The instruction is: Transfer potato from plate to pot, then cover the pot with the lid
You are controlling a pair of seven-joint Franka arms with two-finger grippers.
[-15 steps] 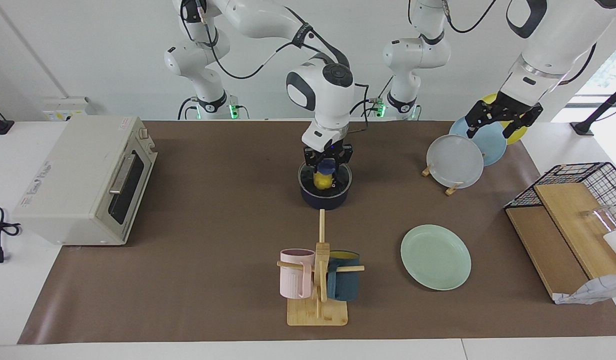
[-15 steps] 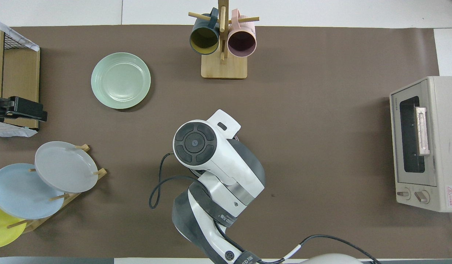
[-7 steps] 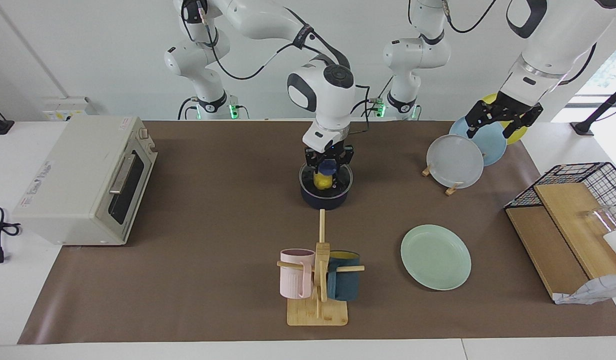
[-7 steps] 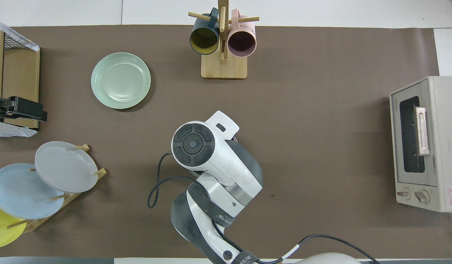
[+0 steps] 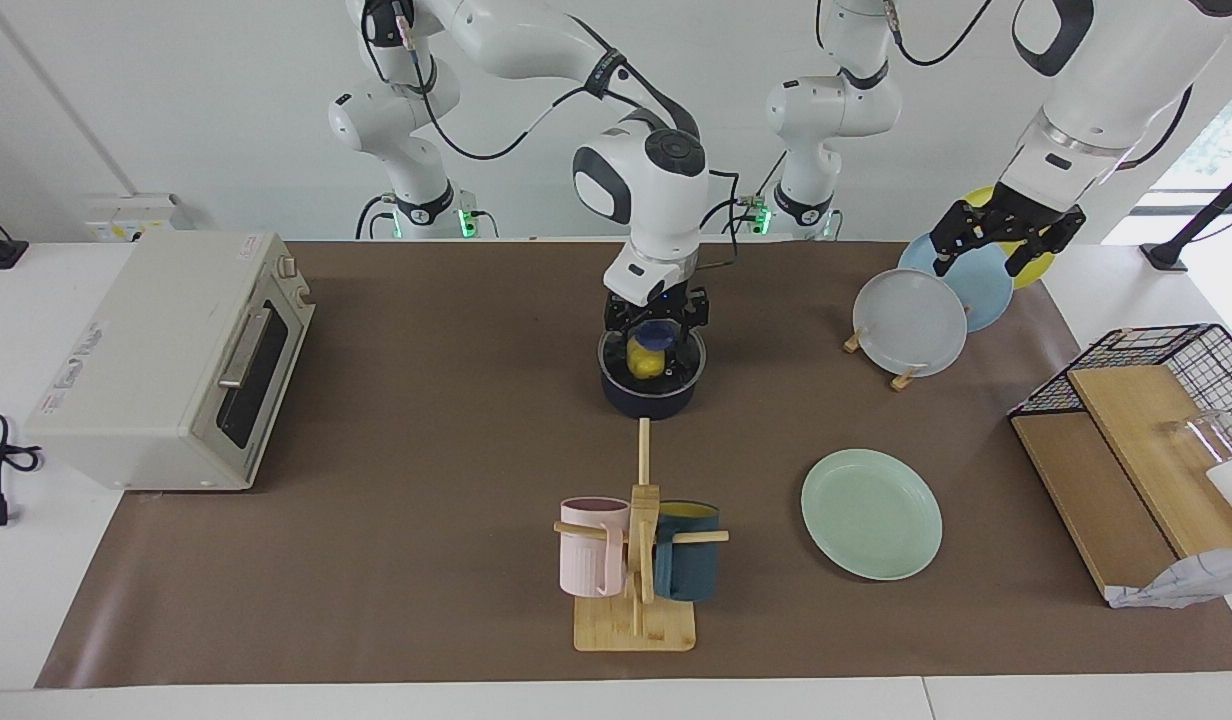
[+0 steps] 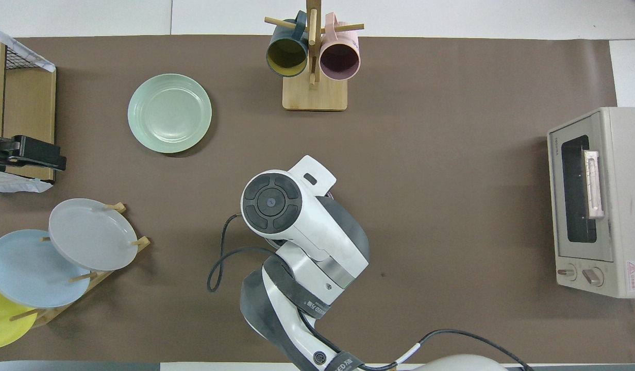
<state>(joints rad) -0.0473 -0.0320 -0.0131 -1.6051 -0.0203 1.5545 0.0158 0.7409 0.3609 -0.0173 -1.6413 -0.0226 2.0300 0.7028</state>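
Overhead: right arm (image 6: pixel 297 242) hides pot, lid, potato. Yellow rack plate (image 6: pixel 0 322) cut by edge.

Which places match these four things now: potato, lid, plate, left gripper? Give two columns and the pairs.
Things:
1. potato
2. lid
3. plate
4. left gripper

Places:
A. over the plate rack
B. on the pot, under the right gripper
C. bare, beside the mug stand
D. inside the pot

Pairs: 1-D, 2-B, 3-C, 4-A
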